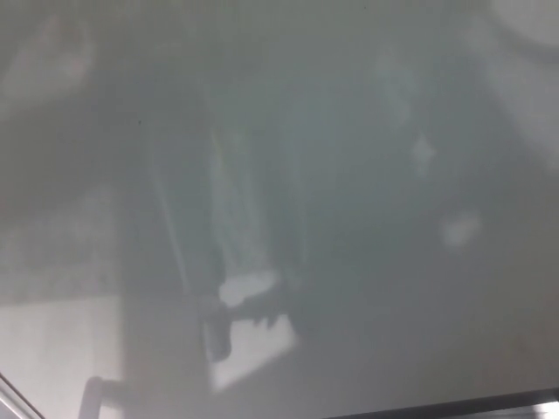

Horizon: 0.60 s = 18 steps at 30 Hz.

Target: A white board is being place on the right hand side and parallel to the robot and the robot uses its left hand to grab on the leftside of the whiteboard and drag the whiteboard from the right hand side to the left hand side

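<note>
One glossy whiteboard (349, 175) across nearly the whole view, frame edges at both bottom corners, neither hand visible.

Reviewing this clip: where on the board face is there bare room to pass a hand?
Nearly all of the whiteboard is bare; only dim reflections cross it. Its frame edge borders the lower right, a corner edge the lower left. Nothing crowds it, and no robot hand shows.
</note>
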{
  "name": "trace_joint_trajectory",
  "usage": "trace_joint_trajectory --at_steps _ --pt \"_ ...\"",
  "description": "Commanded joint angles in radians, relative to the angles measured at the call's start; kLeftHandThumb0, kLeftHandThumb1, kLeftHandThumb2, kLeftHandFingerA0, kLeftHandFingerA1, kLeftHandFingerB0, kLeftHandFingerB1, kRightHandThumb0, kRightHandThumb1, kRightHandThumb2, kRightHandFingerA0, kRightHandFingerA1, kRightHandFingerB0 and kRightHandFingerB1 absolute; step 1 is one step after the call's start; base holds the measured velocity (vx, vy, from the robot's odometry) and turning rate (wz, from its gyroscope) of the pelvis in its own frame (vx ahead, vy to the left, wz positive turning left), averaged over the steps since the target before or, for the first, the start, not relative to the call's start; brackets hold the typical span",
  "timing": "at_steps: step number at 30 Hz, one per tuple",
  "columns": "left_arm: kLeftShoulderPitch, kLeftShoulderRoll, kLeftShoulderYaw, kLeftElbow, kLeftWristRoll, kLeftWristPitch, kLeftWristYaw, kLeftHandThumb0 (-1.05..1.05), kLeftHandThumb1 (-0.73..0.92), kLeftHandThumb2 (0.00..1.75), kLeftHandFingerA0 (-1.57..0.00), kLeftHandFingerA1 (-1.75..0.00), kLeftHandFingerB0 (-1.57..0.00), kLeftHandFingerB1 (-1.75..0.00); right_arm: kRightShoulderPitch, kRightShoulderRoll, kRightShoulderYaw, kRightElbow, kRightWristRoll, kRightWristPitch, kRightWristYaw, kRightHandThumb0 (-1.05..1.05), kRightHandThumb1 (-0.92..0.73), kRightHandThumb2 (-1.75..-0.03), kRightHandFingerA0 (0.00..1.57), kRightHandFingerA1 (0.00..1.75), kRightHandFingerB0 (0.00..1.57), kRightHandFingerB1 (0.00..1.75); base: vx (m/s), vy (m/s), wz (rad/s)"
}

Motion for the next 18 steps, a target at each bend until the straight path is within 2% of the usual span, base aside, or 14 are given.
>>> trace_joint_trajectory --at_steps 1,2,3,7,8,9,10,12,13,15,16,17,18 --pt "0.032 -0.005 -0.024 -0.005 0.032 -0.106 0.021 -0.61 0.82 1.06 -0.01 -0.34 -0.01 -0.30 0.007 -0.015 -0.009 0.007 0.008 0.003 -0.003 -0.59 -0.81 -0.65 0.55 0.45 0.36 0.39 0.00 0.000 0.00" --pt "0.032 -0.005 -0.026 -0.004 0.031 -0.108 0.021 -0.61 0.82 1.06 -0.01 -0.34 -0.01 -0.30 0.007 -0.015 -0.009 0.008 0.008 0.003 -0.003 -0.59 -0.81 -0.65 0.55 0.45 0.36 0.39 0.00 0.000 0.00" --pt "0.027 -0.040 -0.024 -0.013 0.003 -0.094 -0.028 -0.49 0.92 0.84 0.00 -0.23 0.00 -0.16 0.012 -0.012 -0.011 0.008 0.013 0.006 0.003 -0.56 -0.82 -0.64 0.54 0.45 0.37 0.39 0.00 0.000 0.00" --pt "0.020 -0.055 -0.021 -0.009 -0.005 -0.092 -0.044 -0.54 0.90 0.85 0.00 -0.20 0.00 -0.13 0.014 -0.015 -0.015 0.007 0.013 0.004 0.003 -0.57 -0.82 -0.65 0.54 0.45 0.37 0.39 0.00 0.000 0.00" --pt "0.019 -0.061 -0.024 -0.009 -0.003 -0.087 -0.045 -0.62 0.86 1.08 0.00 -0.27 0.00 -0.24 0.010 -0.016 -0.012 0.007 0.009 0.008 -0.001 -0.60 -0.82 -0.65 0.53 0.44 0.37 0.38 0.00 0.000 0.00" --pt "0.018 -0.069 -0.028 -0.009 -0.001 -0.079 -0.047 -0.62 0.86 1.08 0.00 -0.27 0.00 -0.24 0.005 -0.019 -0.009 0.007 0.004 0.013 -0.006 -0.60 -0.82 -0.65 0.53 0.44 0.37 0.38 0.00 0.000 0.00" --pt "0.014 -0.072 -0.026 -0.002 -0.003 -0.071 -0.050 -0.63 0.87 1.08 0.00 -0.26 0.00 -0.23 0.004 -0.020 -0.010 0.007 0.005 0.014 -0.003 -0.51 -0.63 -1.06 0.51 0.63 0.23 0.50 0.00 0.000 0.00" --pt "0.008 -0.072 -0.027 0.008 -0.006 -0.042 -0.070 -0.64 0.90 1.11 0.00 -0.22 0.00 -0.19 0.000 -0.021 -0.008 0.006 0.002 0.010 -0.008 -0.51 -0.63 -1.05 0.52 0.63 0.24 0.50 0.00 0.000 0.00" --pt "0.009 -0.071 -0.028 0.011 -0.005 -0.038 -0.072 -0.65 0.90 1.11 0.00 -0.21 0.00 -0.18 0.000 -0.020 -0.009 0.006 0.004 0.010 -0.005 -0.60 -0.80 -0.65 0.54 0.45 0.38 0.39 0.00 0.000 0.00" --pt "0.011 -0.067 -0.031 0.019 0.003 -0.039 -0.066 -0.62 0.88 1.10 0.00 -0.24 0.00 -0.20 -0.001 -0.017 -0.015 0.004 0.013 -0.002 0.007 -0.57 -0.81 -0.64 0.55 0.45 0.38 0.40 0.00 0.000 0.00" --pt "0.017 -0.059 -0.042 0.023 0.014 -0.038 -0.075 -0.65 0.90 1.11 0.00 -0.22 0.00 -0.18 -0.002 -0.015 -0.019 0.002 0.017 -0.002 0.008 -0.58 -0.80 -0.67 0.56 0.46 0.37 0.40 0.00 0.000 0.00" --pt "0.018 -0.055 -0.046 0.024 0.018 -0.038 -0.076 -0.64 0.89 1.10 0.00 -0.22 0.00 -0.18 -0.004 -0.017 -0.015 0.002 0.011 0.004 0.000 -0.48 -0.63 -1.05 0.51 0.63 0.25 0.51 0.00 0.000 0.00" --pt "0.022 -0.050 -0.052 0.026 0.023 -0.037 -0.076 -0.64 0.88 1.09 0.00 -0.22 0.00 -0.18 -0.006 -0.018 -0.015 0.002 0.011 0.005 0.000 -0.48 -0.63 -1.05 0.51 0.63 0.26 0.51 0.00 0.000 0.00"
